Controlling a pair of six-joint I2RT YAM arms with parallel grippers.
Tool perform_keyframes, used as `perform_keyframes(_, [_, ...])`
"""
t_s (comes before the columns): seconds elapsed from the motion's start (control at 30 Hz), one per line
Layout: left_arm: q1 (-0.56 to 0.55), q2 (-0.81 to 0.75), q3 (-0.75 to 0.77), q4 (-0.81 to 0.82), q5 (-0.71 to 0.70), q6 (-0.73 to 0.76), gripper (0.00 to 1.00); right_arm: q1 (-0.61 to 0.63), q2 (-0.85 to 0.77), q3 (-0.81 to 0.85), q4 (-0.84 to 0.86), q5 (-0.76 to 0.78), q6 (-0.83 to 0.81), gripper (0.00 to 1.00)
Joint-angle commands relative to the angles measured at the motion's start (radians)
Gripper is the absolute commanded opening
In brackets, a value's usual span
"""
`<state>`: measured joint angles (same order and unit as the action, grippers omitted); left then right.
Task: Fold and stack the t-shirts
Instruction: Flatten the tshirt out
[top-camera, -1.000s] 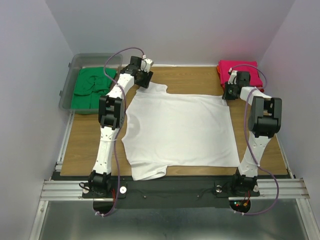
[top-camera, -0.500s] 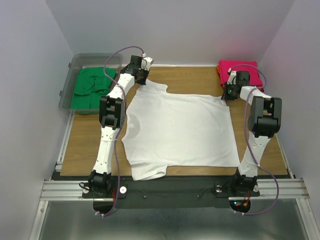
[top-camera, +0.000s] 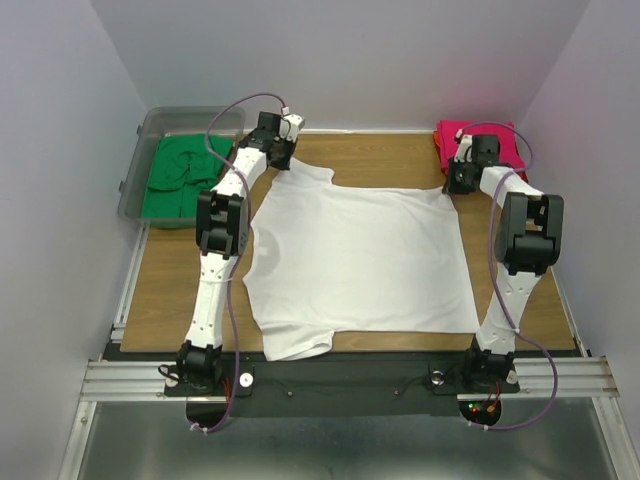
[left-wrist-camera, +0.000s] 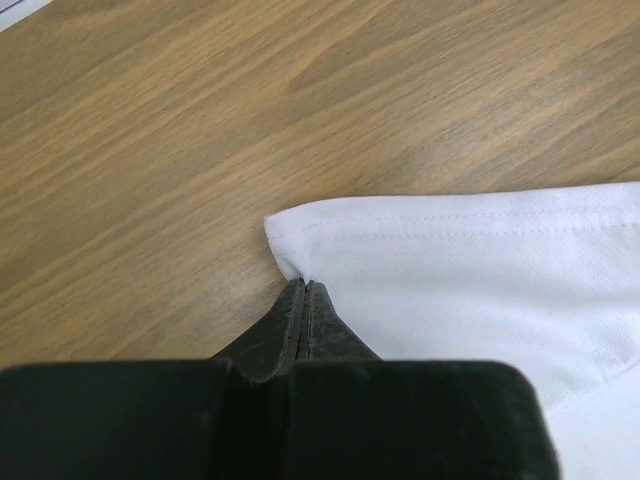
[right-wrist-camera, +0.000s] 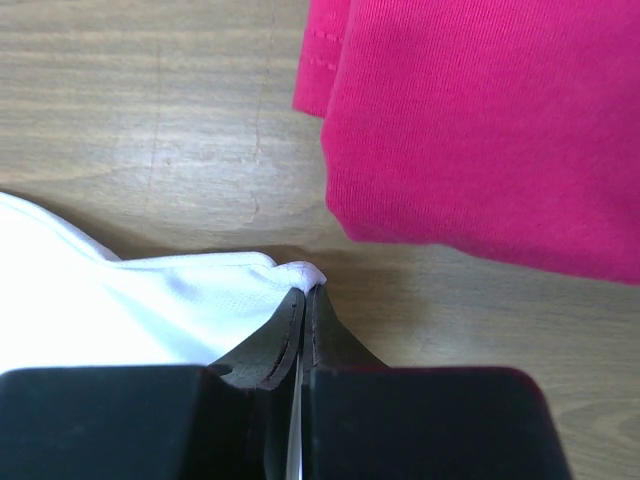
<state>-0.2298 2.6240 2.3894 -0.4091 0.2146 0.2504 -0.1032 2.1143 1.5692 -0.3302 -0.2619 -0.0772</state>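
A white t-shirt (top-camera: 360, 265) lies spread flat across the middle of the wooden table. My left gripper (top-camera: 283, 160) is at its far left sleeve, with the jaws shut on the hem corner (left-wrist-camera: 300, 240) of the sleeve. My right gripper (top-camera: 456, 183) is at the shirt's far right corner, shut on a small peak of white cloth (right-wrist-camera: 300, 275) that pokes out past the fingertips. A folded magenta t-shirt (top-camera: 478, 140) sits just behind the right gripper, and in the right wrist view the magenta t-shirt (right-wrist-camera: 480, 130) is a little beyond the jaws. A green t-shirt (top-camera: 180, 175) lies in the bin.
A clear grey plastic bin (top-camera: 132, 185) stands off the table's far left corner. Bare wood (top-camera: 180, 290) shows left of the white shirt, and more bare wood (top-camera: 385, 155) behind its far side. The enclosure walls close in on both sides.
The left gripper has shut on the sleeve corner. The right gripper has finished shutting on its corner and moved slightly toward the far side, pulling the cloth with it.
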Motion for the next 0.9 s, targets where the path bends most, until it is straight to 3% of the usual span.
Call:
perform_keyframes(0.0, [0.024, -0.203, -0.027, 0.069, 0.061, 0.009, 0.00, 0.003, -0.060, 0.055, 0.005, 0.003, 0.004, 0.01])
perform_keyframes(0.4, [0.037, -0.380, -0.174, 0.089, 0.109, 0.099, 0.00, -0.020, -0.106, 0.081, 0.003, -0.014, -0.016, 0.00])
perform_keyframes(0.87, [0.053, -0.596, -0.492, 0.148, 0.143, 0.159, 0.00, -0.024, -0.231, 0.002, -0.010, -0.060, -0.102, 0.01])
